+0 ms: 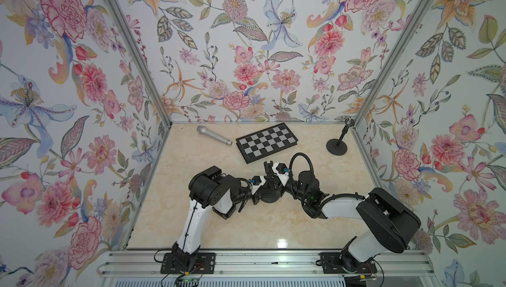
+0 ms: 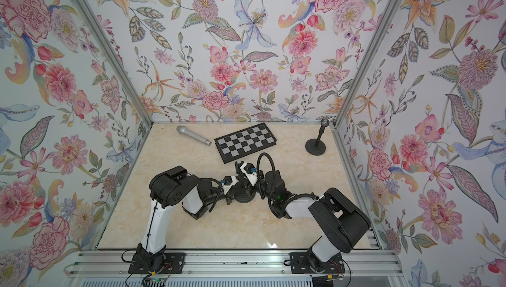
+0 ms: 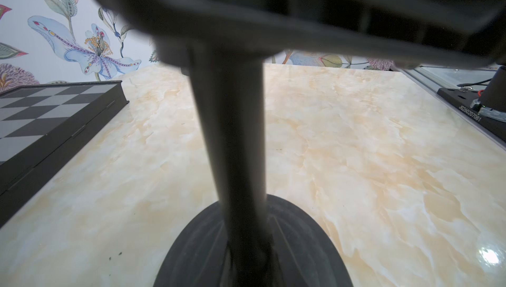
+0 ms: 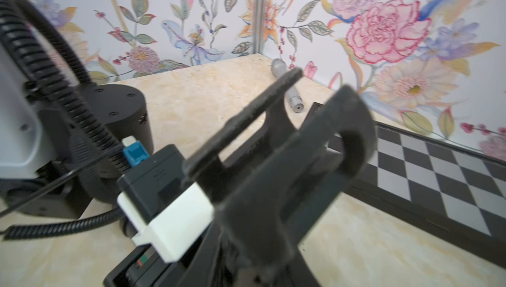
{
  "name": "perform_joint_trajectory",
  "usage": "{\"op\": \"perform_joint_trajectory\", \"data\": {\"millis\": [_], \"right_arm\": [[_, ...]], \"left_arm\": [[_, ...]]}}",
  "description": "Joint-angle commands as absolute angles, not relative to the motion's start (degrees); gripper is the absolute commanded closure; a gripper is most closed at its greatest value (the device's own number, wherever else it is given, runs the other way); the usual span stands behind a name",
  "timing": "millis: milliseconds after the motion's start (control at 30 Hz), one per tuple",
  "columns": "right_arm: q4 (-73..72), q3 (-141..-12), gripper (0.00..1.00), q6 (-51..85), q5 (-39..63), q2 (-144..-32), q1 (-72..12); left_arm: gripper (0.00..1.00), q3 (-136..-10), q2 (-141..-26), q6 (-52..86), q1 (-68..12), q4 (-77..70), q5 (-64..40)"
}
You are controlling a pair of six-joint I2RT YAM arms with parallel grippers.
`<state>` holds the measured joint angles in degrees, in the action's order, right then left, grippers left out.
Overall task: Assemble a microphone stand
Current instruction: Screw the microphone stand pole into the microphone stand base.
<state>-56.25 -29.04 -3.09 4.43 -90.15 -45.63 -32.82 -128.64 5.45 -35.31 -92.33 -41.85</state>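
Centre of the cream marble-patterned worktop [image 1: 246, 225]: round black ribbed base [image 1: 269, 197] standing flat, black upright pole [image 3: 232, 135] rising from its middle. Left tool [image 1: 263, 188] extended in from the left and part open around that pole, low down, just above the base; pole filling the middle of the left wrist view, base at its foot. Right tool [image 1: 269, 173] angled in from the right, higher up, at the pole's top end and against a black U-shaped clip [image 4: 361, 113]. Right tool gripped on the clip. Both arms bent inward, meeting over the base.

Far left, well apart from the arms: silver handheld microphone [image 1: 214, 135] lying on its side, mesh head toward the far left corner, tail end pointing at the board. Just right of it, black-and-grey chequered board [image 1: 267, 142] lying flat and skewed, its near corner close to the right tool. Far right corner: second black stand [image 1: 336, 146], upright on its own round foot, ring-like holder at its top, close to the right wall. Floral wallpaper [image 1: 246, 39] on the three walls around.
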Motion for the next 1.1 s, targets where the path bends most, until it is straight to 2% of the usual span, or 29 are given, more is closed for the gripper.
{"op": "perform_joint_trajectory", "data": {"millis": [0, 67, 100, 200, 267, 300, 433, 533, 700, 933, 1000, 1067], "right_arm": [[-52.44, -27.23, 1.00, 4.14, -23.39, -96.01, -57.38], [-56.24, -27.24, 1.00, 4.31, -22.27, -98.25, -59.48], [-57.40, -27.42, 1.00, 4.24, -18.16, -99.08, -59.17], [-64.01, -25.59, 1.00, 3.04, 2.69, -98.63, -53.61], [-68.36, -23.95, 0.83, 2.55, 15.00, -96.72, -48.53], [-68.25, -23.89, 0.78, 2.71, 20.73, -95.45, -45.74], [-56.48, -27.85, 0.75, -4.65, 38.15, -90.77, -39.37], [-46.31, -32.07, 0.68, -11.06, 48.77, -90.00, -37.56], [-46.56, -33.26, 0.60, -12.04, 52.67, -89.81, -33.62], [-42.74, -36.99, 0.60, -13.87, 58.78, -90.63, -30.25], [-42.38, -38.27, 0.64, -14.64, 59.80, -91.76, -30.36], [-45.22, -37.60, 0.83, -13.33, 56.07, -92.26, -31.22]], "left_arm": [[0.78, -29.84, -136.43, 0.15, -38.49, -105.37, -29.99], [0.78, -29.77, -136.16, -0.08, -38.37, -105.38, -29.42], [0.78, -29.75, -136.05, -0.43, -38.30, -105.38, -29.48], [0.79, -29.03, -135.49, -2.22, -38.32, -105.38, -29.86], [0.80, -29.08, -135.33, -2.74, -37.90, -105.35, -31.95], [0.81, -29.22, -135.40, -2.79, -37.69, -105.38, -33.33], [0.82, -29.61, -135.61, -3.94, -37.27, -105.38, -38.29], [0.83, -29.85, -135.62, -4.67, -37.08, -105.33, -41.20], [0.83, -30.28, -135.97, -4.58, -36.92, -105.38, -42.29], [0.83, -30.80, -136.44, -3.77, -36.08, -105.36, -44.78], [0.83, -31.18, -136.76, -3.19, -35.85, -105.34, -45.57], [0.83, -31.20, -136.82, -3.14, -35.82, -105.35, -44.51]]}}
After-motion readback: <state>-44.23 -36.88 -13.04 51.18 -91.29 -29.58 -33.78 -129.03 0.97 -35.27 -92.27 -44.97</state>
